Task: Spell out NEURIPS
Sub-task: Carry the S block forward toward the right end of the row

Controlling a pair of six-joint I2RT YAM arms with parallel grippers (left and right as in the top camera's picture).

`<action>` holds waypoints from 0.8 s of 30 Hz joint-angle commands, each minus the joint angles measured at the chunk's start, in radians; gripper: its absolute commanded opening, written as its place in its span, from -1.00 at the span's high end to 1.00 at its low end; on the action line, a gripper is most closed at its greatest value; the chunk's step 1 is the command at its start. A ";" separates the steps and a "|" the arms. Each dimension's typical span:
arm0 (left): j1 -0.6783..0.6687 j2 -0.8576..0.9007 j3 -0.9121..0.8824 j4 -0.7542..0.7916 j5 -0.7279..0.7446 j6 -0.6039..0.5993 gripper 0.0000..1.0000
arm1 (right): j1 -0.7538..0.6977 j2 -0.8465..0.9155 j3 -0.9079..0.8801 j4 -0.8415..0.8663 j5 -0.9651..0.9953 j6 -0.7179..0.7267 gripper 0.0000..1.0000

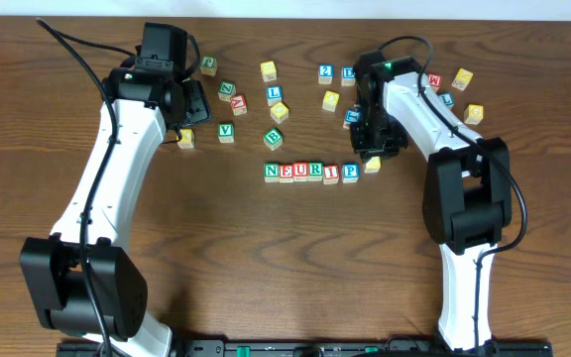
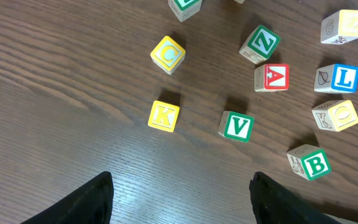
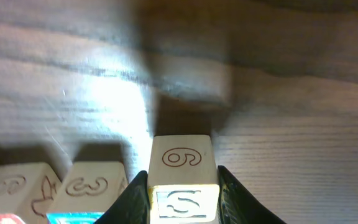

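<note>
Overhead: bright, even light. Table point(image 1: 266, 258) grain is sharp edge to edge, shadows soft and faint.

Left wrist: crisp focus. Pale sheen on the wood at 6 o'clock. K cube point(image 2: 164, 116) and V cube point(image 2: 236, 126) throw short shadows toward 12 o'clock.

Right wrist: strong white glare at 10 o'clock. Upper half blurred. S cube point(image 3: 182, 186) at 6 o'clock is moderately sharp.

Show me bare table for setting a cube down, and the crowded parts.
Free: the table below the NEURIP row, between the left arm and right arm. Crowded: the loose cubes above the row, and its right end, where the right gripper clamps the S cube.
</note>
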 commanded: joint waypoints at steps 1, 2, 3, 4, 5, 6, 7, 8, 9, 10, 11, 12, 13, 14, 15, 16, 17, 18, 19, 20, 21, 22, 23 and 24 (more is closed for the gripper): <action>0.004 0.013 0.013 -0.002 0.002 0.013 -0.39 | 0.010 0.011 -0.006 -0.018 -0.005 -0.059 0.44; 0.004 0.013 0.013 -0.002 0.002 0.013 -0.39 | 0.010 0.011 -0.006 -0.024 -0.019 -0.066 0.44; 0.004 0.013 0.013 -0.002 0.002 0.013 -0.39 | 0.010 0.011 -0.006 -0.030 -0.031 -0.069 0.45; 0.004 0.013 0.013 -0.002 0.002 0.013 -0.39 | 0.011 0.011 -0.006 -0.032 -0.036 -0.069 0.45; 0.004 0.013 0.013 -0.002 0.002 0.013 -0.39 | 0.013 0.011 -0.006 -0.033 -0.037 -0.069 0.45; 0.004 0.013 0.013 -0.002 0.002 0.013 -0.39 | 0.016 0.011 -0.006 -0.033 -0.036 -0.069 0.45; 0.004 0.013 0.013 -0.002 0.002 0.013 -0.39 | 0.021 0.011 -0.006 -0.033 -0.036 -0.069 0.45; 0.004 0.013 0.013 -0.002 0.002 0.013 -0.39 | 0.024 0.011 -0.006 -0.033 -0.037 -0.068 0.44; 0.004 0.013 0.013 -0.002 0.002 0.013 -0.39 | 0.028 0.011 -0.006 -0.033 -0.045 -0.068 0.44; 0.004 0.013 0.013 -0.002 0.002 0.013 -0.39 | 0.031 0.011 -0.006 -0.034 -0.056 -0.068 0.44; 0.004 0.013 0.013 -0.002 0.002 0.013 -0.39 | 0.034 0.011 -0.006 -0.034 -0.062 -0.066 0.44; 0.004 0.013 0.013 -0.002 0.002 0.013 -0.39 | 0.036 0.011 -0.006 -0.034 -0.062 -0.058 0.44; 0.004 0.013 0.013 -0.002 0.002 0.013 -0.39 | 0.036 0.011 -0.006 -0.033 -0.063 -0.054 0.43; 0.004 0.013 0.013 -0.002 0.002 0.013 -0.39 | 0.036 0.011 -0.006 -0.032 -0.062 -0.037 0.44; 0.004 0.013 0.013 -0.002 0.002 0.013 -0.39 | 0.035 0.011 -0.006 -0.032 -0.063 -0.026 0.44; 0.004 0.013 0.013 -0.002 0.002 0.013 -0.39 | 0.036 0.011 -0.006 -0.032 -0.063 -0.009 0.44; 0.004 0.013 0.013 -0.002 0.002 0.013 -0.39 | 0.036 0.011 -0.006 -0.032 -0.063 0.002 0.44; 0.004 0.013 0.013 -0.002 0.002 0.013 -0.39 | 0.036 0.011 -0.006 -0.032 -0.063 0.016 0.44; 0.004 0.013 0.013 -0.002 0.002 0.013 -0.39 | 0.036 0.011 -0.006 -0.032 -0.075 0.019 0.44; 0.004 0.013 0.013 -0.002 0.002 0.013 -0.39 | 0.036 0.011 -0.006 -0.032 -0.085 0.019 0.43; 0.004 0.013 0.013 -0.002 0.002 0.013 -0.39 | 0.036 0.011 -0.006 -0.032 -0.093 0.018 0.44; 0.004 0.013 0.013 -0.002 0.002 0.013 -0.39 | 0.036 0.011 -0.006 -0.033 -0.097 0.018 0.44; 0.004 0.013 0.013 -0.002 0.002 0.013 -0.39 | 0.036 0.011 -0.006 -0.033 -0.097 0.019 0.43; 0.004 0.013 0.013 -0.002 0.002 0.013 -0.39 | 0.036 0.011 -0.006 -0.034 -0.097 0.019 0.44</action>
